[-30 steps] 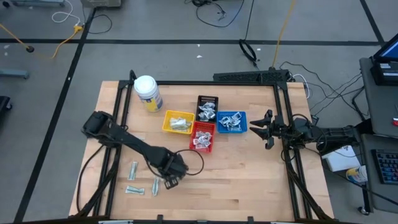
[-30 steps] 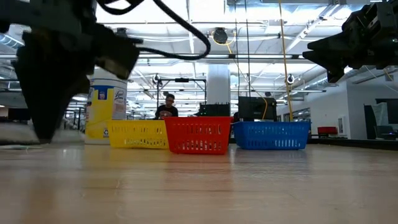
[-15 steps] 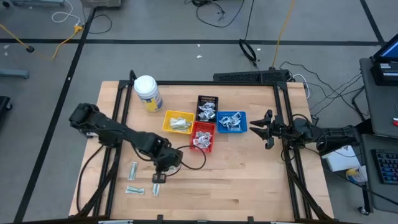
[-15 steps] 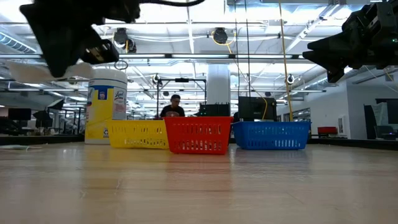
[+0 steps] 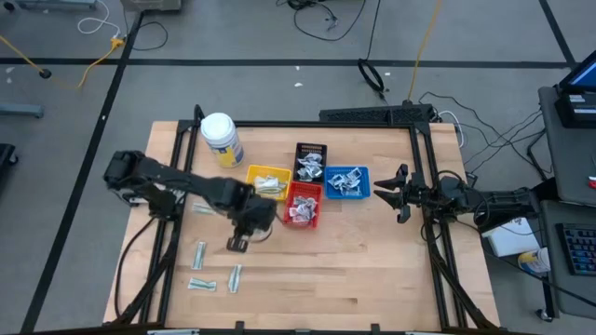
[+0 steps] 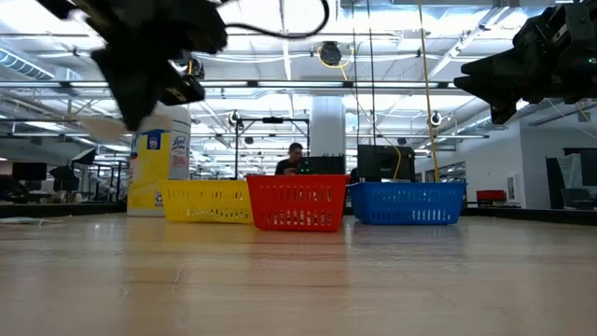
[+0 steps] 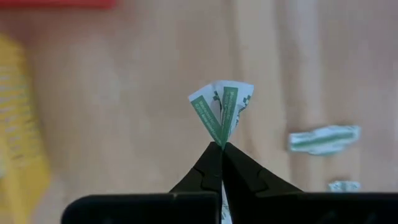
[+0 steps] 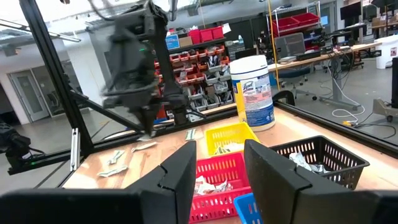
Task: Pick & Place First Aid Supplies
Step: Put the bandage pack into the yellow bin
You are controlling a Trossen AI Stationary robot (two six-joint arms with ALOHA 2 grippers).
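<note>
Packet with green print is now up off the tabletop, pinched tight in the left end effector, which has swung toward the yellow tray. Right end effector waits, fingers apart, far right.

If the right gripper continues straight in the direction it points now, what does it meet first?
Probably the blue tray: the right gripper points left at it over bare table, though it may hang high enough to pass over.
</note>
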